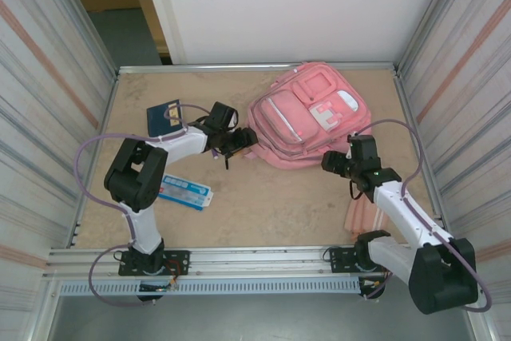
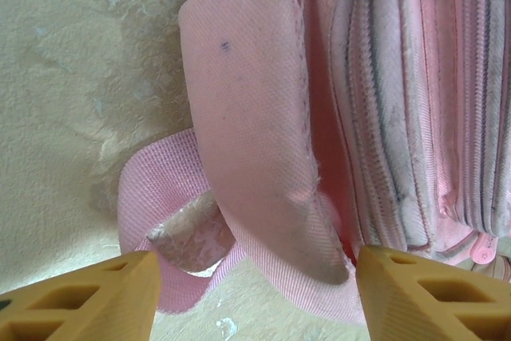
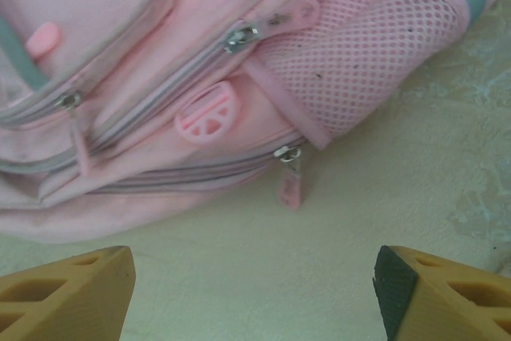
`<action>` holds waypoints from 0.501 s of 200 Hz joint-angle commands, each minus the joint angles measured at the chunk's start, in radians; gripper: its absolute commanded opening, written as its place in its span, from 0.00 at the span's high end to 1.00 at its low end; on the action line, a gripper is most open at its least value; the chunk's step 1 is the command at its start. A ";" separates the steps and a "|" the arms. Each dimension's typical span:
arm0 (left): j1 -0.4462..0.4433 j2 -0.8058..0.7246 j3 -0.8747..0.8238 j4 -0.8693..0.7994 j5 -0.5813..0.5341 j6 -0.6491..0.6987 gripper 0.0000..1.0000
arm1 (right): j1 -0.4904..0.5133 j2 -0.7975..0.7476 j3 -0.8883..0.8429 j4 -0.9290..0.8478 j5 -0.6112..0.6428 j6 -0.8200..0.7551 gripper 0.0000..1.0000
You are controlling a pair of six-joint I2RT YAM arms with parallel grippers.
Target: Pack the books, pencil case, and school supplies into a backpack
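Observation:
The pink backpack (image 1: 307, 117) lies flat at the back right of the table, zipped pockets up. At its left edge my left gripper (image 1: 239, 141) stands open. In the left wrist view its fingers (image 2: 88, 297) stand wide on either side of a padded pink strap (image 2: 247, 157) and its webbing loop (image 2: 160, 189), with gaps on both sides. My right gripper (image 1: 339, 164) is open over bare table just short of the backpack's lower side, facing a zipper pull (image 3: 291, 181). The dark navy book (image 1: 164, 120) lies at the left, the light blue pencil case (image 1: 185, 192) nearer me, and the pink ribbed book (image 1: 363, 215) under the right arm.
Metal rails (image 1: 239, 257) edge the table and ribbed side walls (image 1: 40, 117) close it in on the left and right. Bare table (image 1: 271, 213) stretches between the two arms. A mesh side pocket (image 3: 351, 61) shows on the backpack.

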 commanded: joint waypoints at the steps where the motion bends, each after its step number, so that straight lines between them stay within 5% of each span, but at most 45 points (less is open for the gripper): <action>1: -0.003 0.046 0.055 0.005 0.003 -0.013 0.44 | -0.068 0.075 -0.006 0.044 -0.156 0.023 0.21; 8: -0.007 0.067 0.082 -0.003 0.008 0.010 0.53 | -0.084 0.103 0.002 0.046 -0.187 0.019 0.21; 43: -0.013 0.103 0.135 -0.059 -0.057 0.085 0.60 | -0.102 0.241 0.052 0.067 -0.273 -0.018 0.28; 61: 0.002 0.086 0.126 -0.055 -0.023 0.086 0.80 | -0.104 0.290 0.066 0.069 -0.272 -0.011 0.30; 100: 0.016 0.022 0.127 -0.089 -0.022 0.115 1.00 | -0.115 0.387 0.107 0.112 -0.256 0.013 0.34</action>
